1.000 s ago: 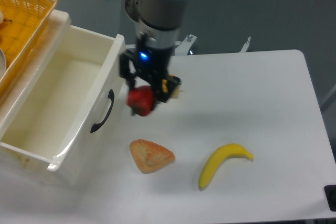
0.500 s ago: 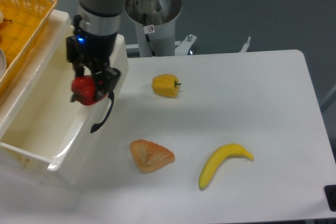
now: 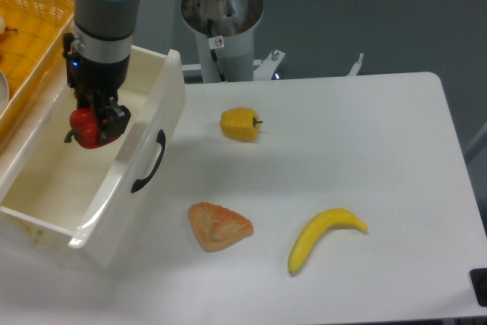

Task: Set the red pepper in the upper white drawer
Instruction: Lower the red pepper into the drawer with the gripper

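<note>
My gripper (image 3: 93,122) is shut on the red pepper (image 3: 84,128), a small glossy red pepper with a short dark stem sticking out to the left. It hangs above the open inside of the upper white drawer (image 3: 57,188), a deep white plastic box with a black curved handle (image 3: 150,162) on its front. The pepper is clear of the drawer's floor and walls.
A yellow pepper (image 3: 240,124), a triangular pastry (image 3: 219,225) and a banana (image 3: 323,238) lie on the white table to the right of the drawer. A yellow wicker basket (image 3: 38,32) stands at the upper left, behind the drawer. The arm's base (image 3: 222,13) is at the back.
The gripper has carried the red pepper leftwards, from over the table past the drawer's front wall to above the drawer's inside. The yellow pepper it hid now shows.
</note>
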`<control>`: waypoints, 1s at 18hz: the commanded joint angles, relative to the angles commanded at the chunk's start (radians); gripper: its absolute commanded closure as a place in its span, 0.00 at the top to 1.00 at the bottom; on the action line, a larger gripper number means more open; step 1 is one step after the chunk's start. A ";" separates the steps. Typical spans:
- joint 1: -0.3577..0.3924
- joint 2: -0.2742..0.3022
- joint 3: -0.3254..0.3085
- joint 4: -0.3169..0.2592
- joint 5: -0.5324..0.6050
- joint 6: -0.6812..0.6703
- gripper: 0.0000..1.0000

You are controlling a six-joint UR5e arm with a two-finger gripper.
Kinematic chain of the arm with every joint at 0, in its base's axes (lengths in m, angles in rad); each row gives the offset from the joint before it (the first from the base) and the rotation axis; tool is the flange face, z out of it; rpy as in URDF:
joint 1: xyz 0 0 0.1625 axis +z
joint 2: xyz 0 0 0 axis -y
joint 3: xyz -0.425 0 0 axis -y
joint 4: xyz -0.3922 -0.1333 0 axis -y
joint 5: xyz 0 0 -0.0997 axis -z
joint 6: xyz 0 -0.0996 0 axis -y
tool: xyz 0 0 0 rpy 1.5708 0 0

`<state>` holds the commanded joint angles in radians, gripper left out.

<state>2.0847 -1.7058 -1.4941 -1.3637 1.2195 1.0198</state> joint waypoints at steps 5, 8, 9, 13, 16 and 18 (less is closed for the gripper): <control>-0.009 -0.017 0.000 -0.018 0.000 0.097 0.37; -0.011 -0.023 0.000 -0.032 0.002 0.143 0.37; -0.011 -0.025 0.000 -0.041 0.002 0.152 0.37; -0.011 -0.034 0.002 -0.092 0.005 0.216 0.37; -0.011 -0.041 0.002 -0.094 0.005 0.220 0.37; -0.012 -0.048 0.000 -0.094 0.006 0.220 0.37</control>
<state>2.0724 -1.7533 -1.4941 -1.4573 1.2256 1.2395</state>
